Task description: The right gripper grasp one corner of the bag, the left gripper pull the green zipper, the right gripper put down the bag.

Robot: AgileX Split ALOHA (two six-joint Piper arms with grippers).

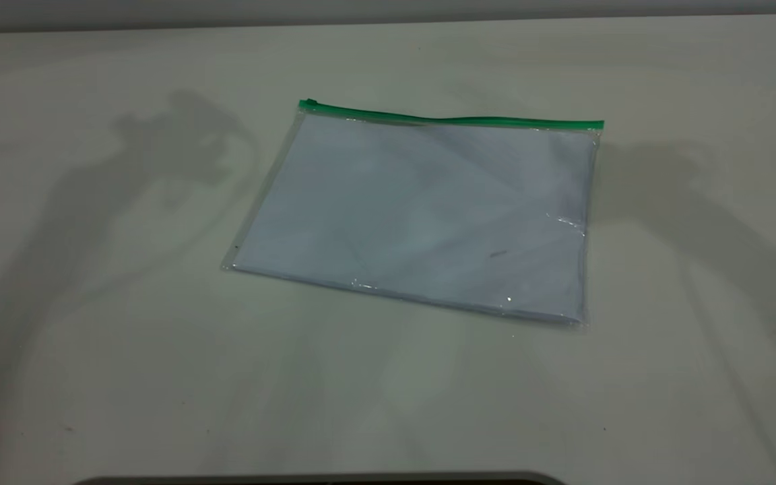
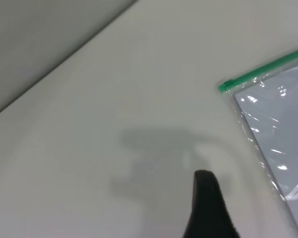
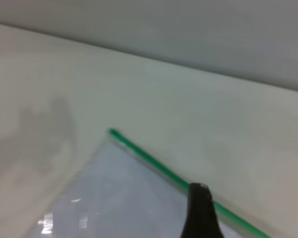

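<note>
The bag (image 1: 422, 215) lies flat on the table (image 1: 125, 377), a little right of the centre of the exterior frame, with white paper showing through the clear plastic. The green zipper (image 1: 452, 120) runs along its far edge, from upper left toward the right, and the slider tab (image 1: 308, 104) sits at the left end of that strip. Neither arm appears in the exterior frame; only their shadows fall on the table at the left and the right of the bag.

In the left wrist picture, one dark fingertip of the left gripper (image 2: 208, 208) rises from the bottom edge, above bare table, apart from the bag's corner at the right. In the right wrist picture, one dark fingertip of the right gripper (image 3: 201, 213) stands at the bottom, in front of the zipper strip. I cannot tell whether either gripper's jaws are apart or together, but the right one does not touch the bag.
</note>
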